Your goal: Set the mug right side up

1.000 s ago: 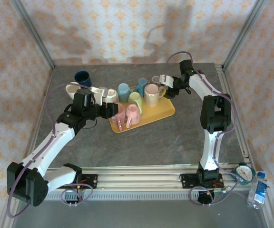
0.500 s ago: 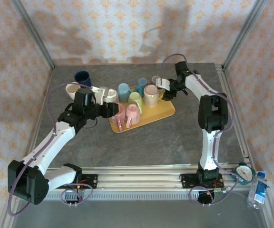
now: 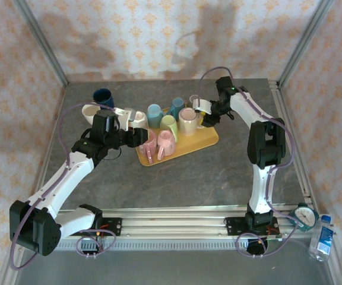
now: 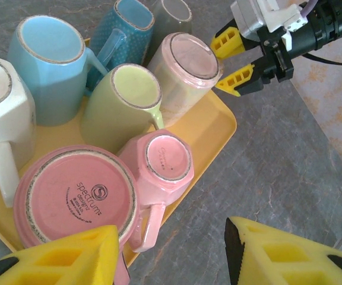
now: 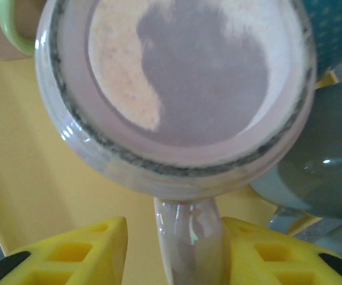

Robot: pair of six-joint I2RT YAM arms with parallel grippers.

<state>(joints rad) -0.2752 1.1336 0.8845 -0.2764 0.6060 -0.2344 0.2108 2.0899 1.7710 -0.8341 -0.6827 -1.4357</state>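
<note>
We log one pale mug (image 5: 177, 89), upside down on the tray (image 5: 28, 166). Right gripper (image 5: 174, 237) spread, not clamped, with the handle (image 5: 189, 261) between its fingers (image 5: 82, 249), ready for flipping. Left gripper (image 4: 171, 237) spread wide, idle above a pink mug (image 4: 76, 196).

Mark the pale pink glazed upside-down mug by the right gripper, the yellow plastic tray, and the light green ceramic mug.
Pale pink glazed upside-down mug (image 4: 186, 58): left wrist view, on its upturned base.
Yellow plastic tray (image 4: 209, 129): left wrist view, on its bare corner.
Light green ceramic mug (image 4: 136, 92): left wrist view, on its upward-facing end.
</note>
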